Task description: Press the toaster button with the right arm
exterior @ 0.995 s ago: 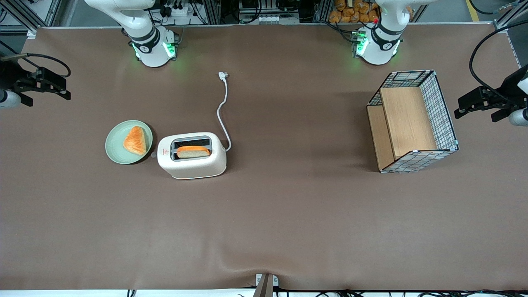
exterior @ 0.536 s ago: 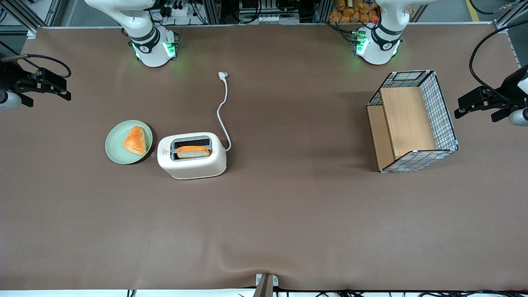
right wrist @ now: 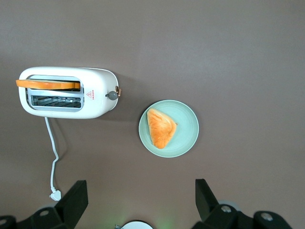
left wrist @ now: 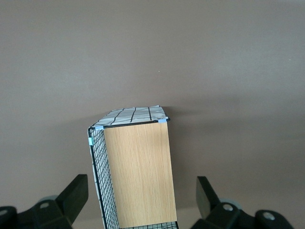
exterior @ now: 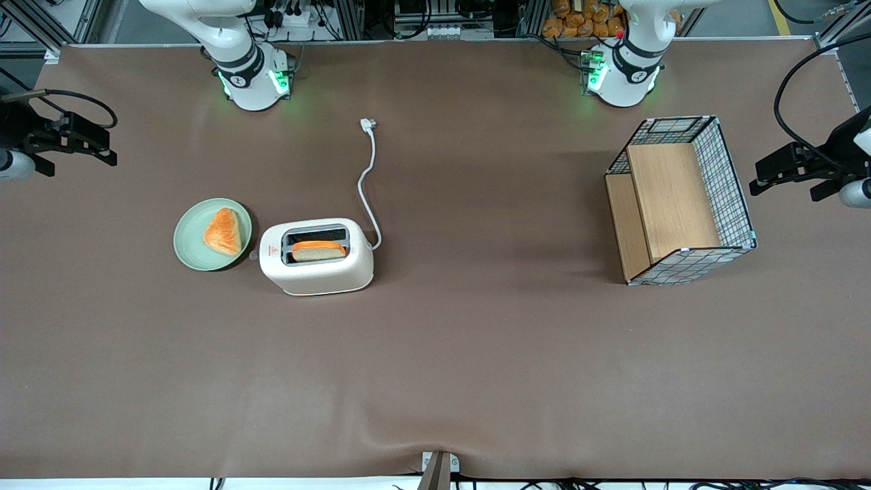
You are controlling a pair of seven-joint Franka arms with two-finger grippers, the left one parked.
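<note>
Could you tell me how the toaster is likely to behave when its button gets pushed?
The toaster looks light and stands free on the cloth, so it may slide. Its button juts from a narrow end. The open gripper hangs far off, toward the working arm's end.

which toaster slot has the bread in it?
The slot nearer the front camera: the toast slice stands in it, while the toaster's other slot is empty. The gripper, fingers open, hangs at the working arm's end of the table, away from it.

Brown table (exterior: 476, 354), metal framing (exterior: 381, 17) above.
</note>
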